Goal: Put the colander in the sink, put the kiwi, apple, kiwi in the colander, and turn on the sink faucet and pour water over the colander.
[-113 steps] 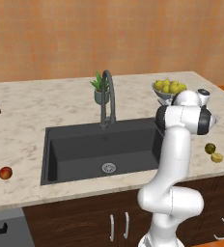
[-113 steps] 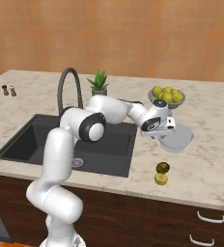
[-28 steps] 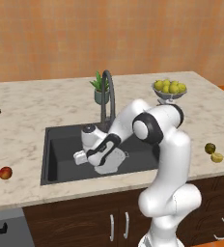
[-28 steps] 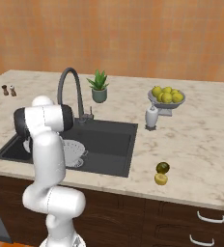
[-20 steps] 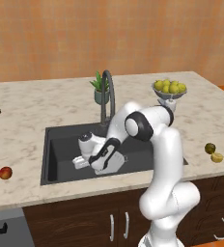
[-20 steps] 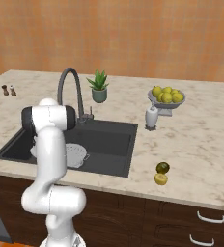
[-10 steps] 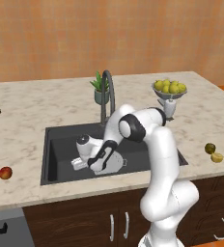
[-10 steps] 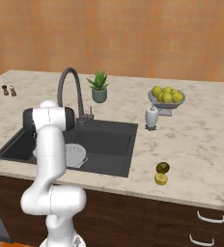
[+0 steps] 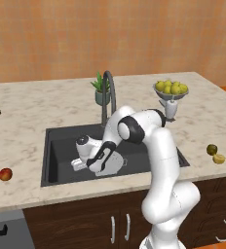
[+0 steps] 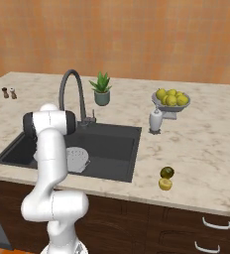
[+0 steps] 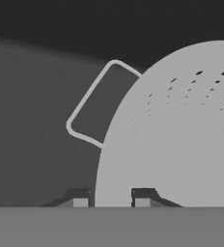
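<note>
The white perforated colander (image 9: 111,164) is down inside the dark sink (image 9: 61,141), near its front middle. My gripper (image 9: 96,165) reaches into the basin from the right and is shut on the colander's rim. In the hand view the colander (image 11: 181,130) looms large, one wire handle loop (image 11: 91,103) to its left, and the rim runs between my fingertips (image 11: 143,197). The apple (image 9: 6,174) lies on the counter left of the sink. Both kiwis, the dark one (image 9: 212,149) and the yellowish one (image 9: 218,158), lie at the counter's right front. The faucet (image 9: 108,92) arches over the sink's back edge.
A potted plant (image 9: 101,90) stands behind the faucet. A bowl of yellow fruit (image 9: 171,89) and a small white shaker (image 9: 171,110) are at the back right. Two small shakers (image 10: 9,92) stand far left. My own arm (image 10: 50,149) hides part of the sink (image 10: 117,144) and colander (image 10: 78,158).
The arm has hardly moved, and neither has the colander. The grip on the rim is unchanged.
</note>
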You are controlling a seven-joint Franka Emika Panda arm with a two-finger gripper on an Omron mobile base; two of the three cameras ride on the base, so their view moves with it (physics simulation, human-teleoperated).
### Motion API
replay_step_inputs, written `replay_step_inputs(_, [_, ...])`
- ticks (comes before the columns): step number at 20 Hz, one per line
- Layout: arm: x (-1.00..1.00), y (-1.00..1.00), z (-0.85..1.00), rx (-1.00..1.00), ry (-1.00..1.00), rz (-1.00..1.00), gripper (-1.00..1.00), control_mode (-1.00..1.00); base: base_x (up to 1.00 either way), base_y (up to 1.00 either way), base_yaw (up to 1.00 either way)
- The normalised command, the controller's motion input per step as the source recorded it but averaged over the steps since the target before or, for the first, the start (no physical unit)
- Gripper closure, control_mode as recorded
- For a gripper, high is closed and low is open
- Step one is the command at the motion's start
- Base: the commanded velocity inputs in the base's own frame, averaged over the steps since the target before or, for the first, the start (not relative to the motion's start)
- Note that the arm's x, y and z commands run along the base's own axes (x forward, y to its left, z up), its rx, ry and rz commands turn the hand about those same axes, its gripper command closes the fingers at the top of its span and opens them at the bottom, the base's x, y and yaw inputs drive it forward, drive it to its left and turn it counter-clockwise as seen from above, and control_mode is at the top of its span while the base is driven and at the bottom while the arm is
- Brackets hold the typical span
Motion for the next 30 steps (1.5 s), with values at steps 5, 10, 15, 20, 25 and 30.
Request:
replay_step_inputs(5, [0.00,0.00,0.00,0.00,0.00,0.00,-1.00,-1.00,0.00,0.00,0.00])
replay_step_inputs(10, [0.00,0.00,0.00,0.00,0.00,0.00,-1.00,-1.00,0.00,0.00,0.00])
replay_step_inputs(15, [-0.10,-0.01,0.36,0.00,-0.02,0.00,-1.00,-1.00,0.00,0.00,0.00])
replay_step_inputs(20, [-0.67,0.00,0.97,0.00,-0.06,-0.03,-1.00,-1.00,0.00,0.00,0.00])
replay_step_inputs(25, [-0.85,-0.31,0.92,0.00,-0.03,-0.05,-1.00,-1.00,0.00,0.00,0.00])
replay_step_inputs(30, [-0.90,-0.91,0.77,0.00,-0.01,0.00,-1.00,-1.00,0.00,0.00,0.00])
